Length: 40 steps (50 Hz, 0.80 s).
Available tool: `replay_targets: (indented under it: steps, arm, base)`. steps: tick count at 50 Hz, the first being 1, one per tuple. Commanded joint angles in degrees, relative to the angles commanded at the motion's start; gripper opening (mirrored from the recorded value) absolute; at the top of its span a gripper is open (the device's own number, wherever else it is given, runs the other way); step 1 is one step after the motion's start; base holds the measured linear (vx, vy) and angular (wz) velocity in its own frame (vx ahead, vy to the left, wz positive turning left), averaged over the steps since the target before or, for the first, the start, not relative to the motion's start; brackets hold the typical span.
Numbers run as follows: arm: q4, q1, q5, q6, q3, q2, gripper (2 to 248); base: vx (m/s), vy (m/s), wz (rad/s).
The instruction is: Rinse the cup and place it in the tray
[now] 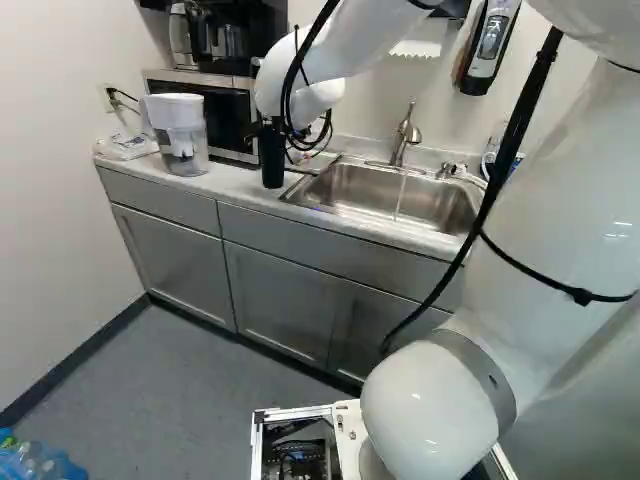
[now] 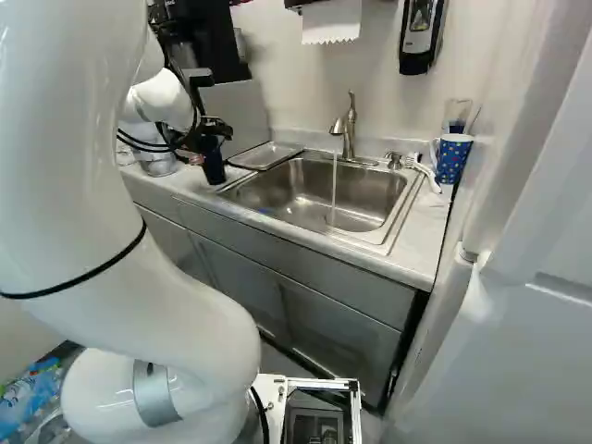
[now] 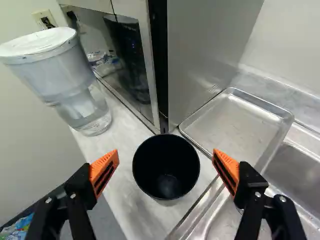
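Note:
The black gripper (image 2: 211, 131) is at the counter left of the sink in the right base view, right at the dark cup (image 2: 214, 165). In the wrist view the gripper (image 3: 166, 161) stands open, with the upright black cup (image 3: 167, 172) between its orange-padded fingers and a gap on both sides. The cup is empty inside as far as I see. Beside it lies the shallow metal tray (image 3: 237, 122), with nothing on it. Water (image 2: 334, 185) runs from the faucet (image 2: 348, 125) into the sink (image 2: 296, 196).
A water pitcher (image 1: 180, 132) and a microwave (image 1: 230, 118) stand on the counter (image 1: 235, 187) past the cup. At the sink's far side, a blue patterned mug (image 2: 452, 157) stands near the wall. A soap dispenser (image 2: 420, 35) hangs above. Bottles (image 1: 40, 462) lie on the floor.

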State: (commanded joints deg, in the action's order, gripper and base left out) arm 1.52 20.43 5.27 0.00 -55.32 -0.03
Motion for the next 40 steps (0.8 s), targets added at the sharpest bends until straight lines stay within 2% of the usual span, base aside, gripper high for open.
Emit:
replay_targets:
  steps: [40]
  arm:
    - [0.0, 0.7, 8.7, 0.0, 4.5, -0.5, 247]
  base:
    - [0.0, 0.0, 0.0]
